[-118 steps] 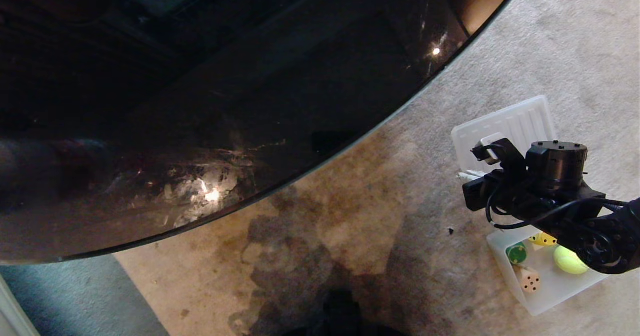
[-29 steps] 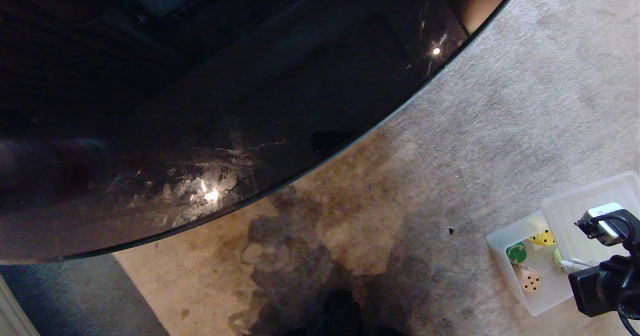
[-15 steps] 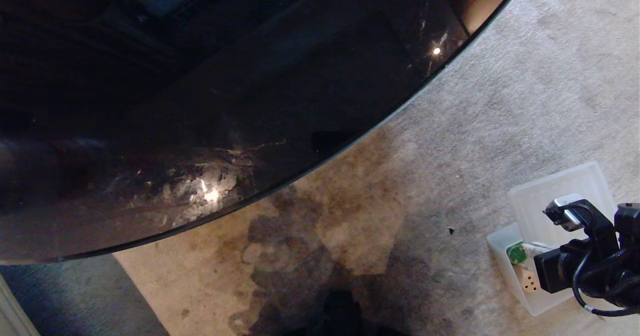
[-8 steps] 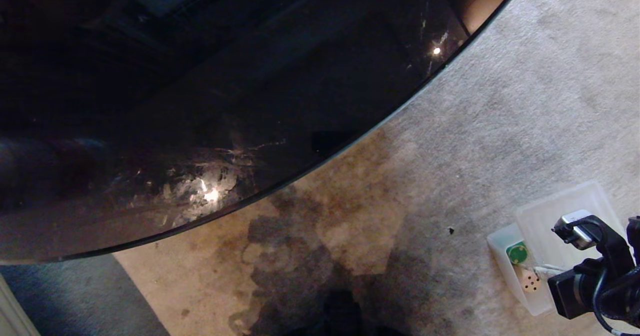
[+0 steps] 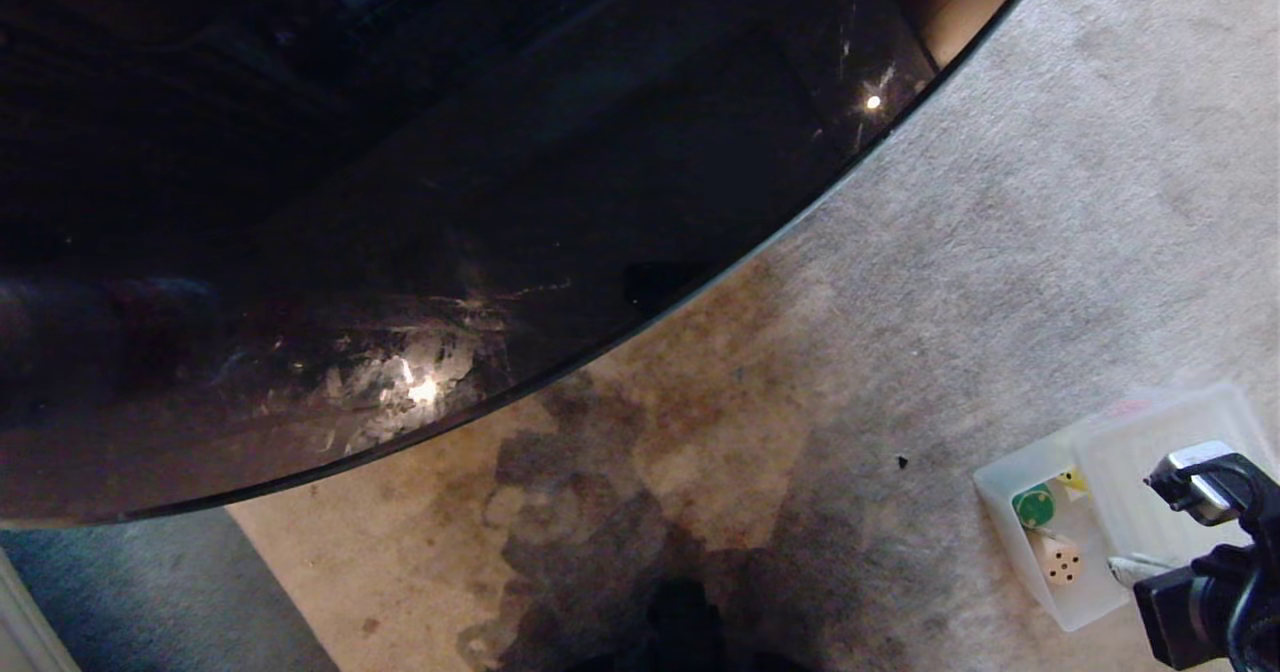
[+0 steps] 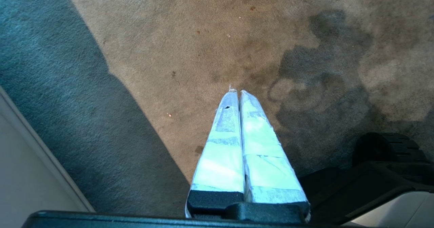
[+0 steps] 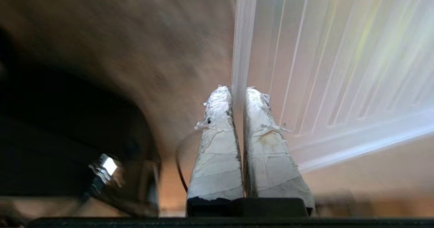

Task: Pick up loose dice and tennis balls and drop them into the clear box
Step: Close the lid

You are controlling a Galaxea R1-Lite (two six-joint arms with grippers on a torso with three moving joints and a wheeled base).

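Right gripper point(image 7: 237, 95) clenched on edge of ribbed translucent lid point(image 7: 339, 58), tape-wrapped fingers point(image 7: 217, 143) pinching the rim between them, lid held tilted over clear box point(image 5: 1005, 482) at lower right of head view. Lid point(image 5: 1160, 462) covering right part of box, wrist camera housing in front of it. Box resting on beige carpet point(image 5: 1000, 202), near bottom-right corner.

Inside box, on uncovered left side: dark green die point(image 5: 1033, 506), tan die point(image 5: 1059, 559) w/ dark pips just below it, and a sliver of yellow die point(image 5: 1073, 479) peeking out at lid's edge. Tennis balls not identifiable; only faint yellowish tint visible through lid in right wrist view. Red die not seen.

Left gripper point(image 6: 236, 94) pressed shut, taped fingers point(image 6: 220, 146) together, empty, hanging above stained carpet point(image 6: 203, 51) away from box; not in head view.

Large glossy black round tabletop point(image 5: 450, 202) filling upper left of head view, curved edge running diag. across frame, well apart from box. Dark blotchy stains on carpet btwn table edge and bottom of frame.
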